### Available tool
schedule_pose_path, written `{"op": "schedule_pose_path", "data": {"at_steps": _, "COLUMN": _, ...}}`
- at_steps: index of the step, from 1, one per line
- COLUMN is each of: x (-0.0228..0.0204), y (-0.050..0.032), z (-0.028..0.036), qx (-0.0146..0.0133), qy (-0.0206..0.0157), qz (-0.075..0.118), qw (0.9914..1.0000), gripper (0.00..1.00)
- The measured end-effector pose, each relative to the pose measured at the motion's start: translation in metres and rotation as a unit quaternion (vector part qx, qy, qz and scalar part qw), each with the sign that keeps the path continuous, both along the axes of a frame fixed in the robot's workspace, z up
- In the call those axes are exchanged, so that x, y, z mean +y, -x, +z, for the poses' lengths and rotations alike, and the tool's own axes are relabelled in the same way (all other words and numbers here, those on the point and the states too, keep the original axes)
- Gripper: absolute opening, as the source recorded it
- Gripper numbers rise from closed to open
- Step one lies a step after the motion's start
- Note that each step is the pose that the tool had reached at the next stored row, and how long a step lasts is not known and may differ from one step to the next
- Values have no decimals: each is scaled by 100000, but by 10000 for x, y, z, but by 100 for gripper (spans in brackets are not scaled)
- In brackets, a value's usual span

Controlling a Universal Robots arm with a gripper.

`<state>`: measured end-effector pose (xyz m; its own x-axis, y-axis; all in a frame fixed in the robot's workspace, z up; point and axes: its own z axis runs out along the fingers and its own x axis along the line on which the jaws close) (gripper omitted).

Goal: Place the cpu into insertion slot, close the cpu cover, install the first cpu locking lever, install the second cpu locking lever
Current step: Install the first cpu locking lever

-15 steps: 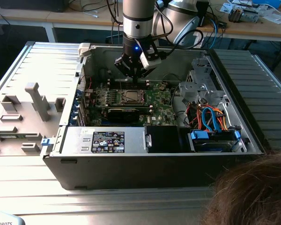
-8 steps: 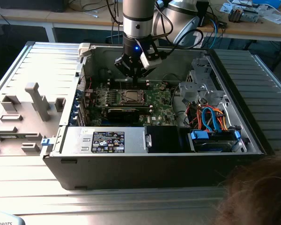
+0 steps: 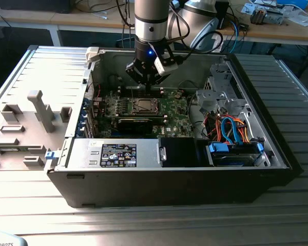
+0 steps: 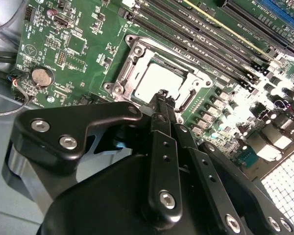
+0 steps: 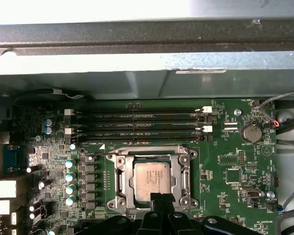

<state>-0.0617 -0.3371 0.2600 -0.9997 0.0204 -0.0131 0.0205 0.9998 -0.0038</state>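
While the cpu [image 5: 154, 178] lies framed by the cpu cover [image 5: 119, 182] | tool [image 3: 150, 87] tips together, empty, at its 12 o'clock in the exterior view | chip likely light, stiff, fragile; grip edges.

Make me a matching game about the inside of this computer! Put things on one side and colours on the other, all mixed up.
Things:
1. cpu
2. circuit board
3. hand
4. cables at the exterior view's right

Colours:
A. black
B. blue and orange
C. silver-grey
D. green

Pairs: 1-C, 2-D, 3-A, 4-B
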Motion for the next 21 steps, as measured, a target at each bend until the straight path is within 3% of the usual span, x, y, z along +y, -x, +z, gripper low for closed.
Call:
{"op": "schedule_pose_path", "data": {"at_steps": 7, "x": 0, "y": 1, "z": 0, "qx": -3, "qy": -4, "qz": 1183, "qw": 99993, "gripper": 11}}
{"op": "schedule_pose_path", "data": {"at_steps": 21, "x": 0, "y": 53, "z": 10, "qx": -48, "qy": 1, "qz": 1246, "qw": 99992, "gripper": 11}}
